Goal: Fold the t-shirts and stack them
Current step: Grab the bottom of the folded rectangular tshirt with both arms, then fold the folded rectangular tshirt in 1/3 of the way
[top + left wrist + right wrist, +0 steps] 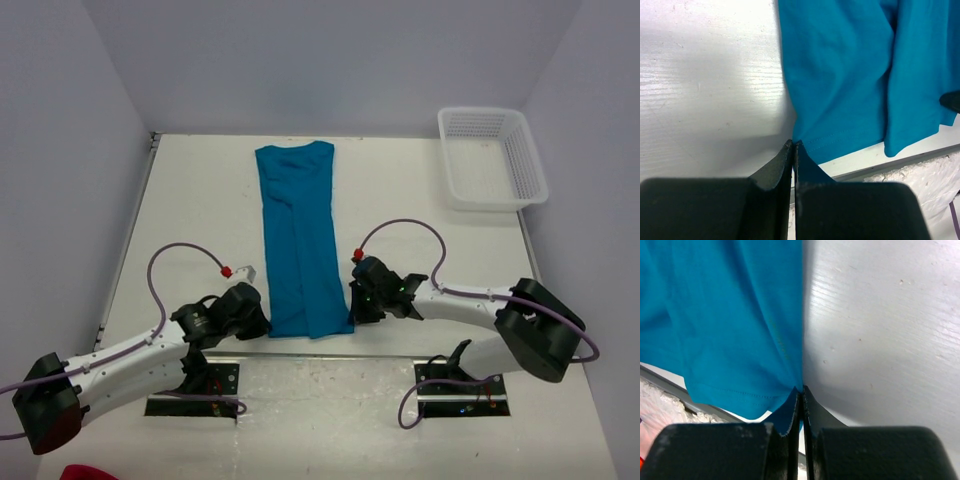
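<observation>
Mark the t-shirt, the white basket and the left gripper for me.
t-shirt (298,240), top external view, middle of the folded strip.
white basket (497,201), top external view, near rim.
left gripper (793,148), left wrist view, between shut fingertips pinching the hem corner.

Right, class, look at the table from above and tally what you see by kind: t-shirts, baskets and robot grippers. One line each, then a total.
t-shirt: 1
basket: 1
grippers: 2, the left gripper and the right gripper, each pinching a near corner of the t-shirt
Total: 4
</observation>
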You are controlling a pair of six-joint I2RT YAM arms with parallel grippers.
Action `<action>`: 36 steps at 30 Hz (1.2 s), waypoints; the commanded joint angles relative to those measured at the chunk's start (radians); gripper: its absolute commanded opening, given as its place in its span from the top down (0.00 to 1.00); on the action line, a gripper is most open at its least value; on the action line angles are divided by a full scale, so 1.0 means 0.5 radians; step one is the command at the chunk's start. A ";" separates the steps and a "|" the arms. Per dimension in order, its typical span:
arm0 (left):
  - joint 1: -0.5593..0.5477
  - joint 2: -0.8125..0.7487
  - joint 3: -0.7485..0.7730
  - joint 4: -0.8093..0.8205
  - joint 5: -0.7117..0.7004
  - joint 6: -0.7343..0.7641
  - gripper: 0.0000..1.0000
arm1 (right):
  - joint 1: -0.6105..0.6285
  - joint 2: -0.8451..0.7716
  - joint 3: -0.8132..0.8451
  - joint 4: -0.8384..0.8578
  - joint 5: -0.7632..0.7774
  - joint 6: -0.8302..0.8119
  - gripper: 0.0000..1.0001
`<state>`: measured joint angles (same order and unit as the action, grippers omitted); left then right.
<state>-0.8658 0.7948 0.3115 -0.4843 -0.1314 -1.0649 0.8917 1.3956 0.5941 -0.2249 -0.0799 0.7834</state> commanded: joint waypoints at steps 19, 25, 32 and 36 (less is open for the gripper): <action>-0.011 -0.246 0.208 -0.117 0.153 0.191 1.00 | 0.361 -0.076 0.284 -0.504 0.301 -0.005 1.00; -0.005 0.171 0.751 -0.250 -0.176 0.390 1.00 | 0.303 -0.030 0.679 -0.685 0.393 -0.207 1.00; 0.310 0.656 1.049 -0.090 -0.173 0.644 1.00 | 0.024 0.218 1.173 -0.820 0.387 -0.407 1.00; 0.568 0.803 1.116 0.023 -0.188 0.770 1.00 | -0.209 0.414 1.419 -0.881 0.286 -0.566 1.00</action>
<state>-0.6441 1.1702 0.8112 -0.5362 -0.1978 -0.7700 0.8463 1.5455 1.2083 -0.6090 0.0753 0.5850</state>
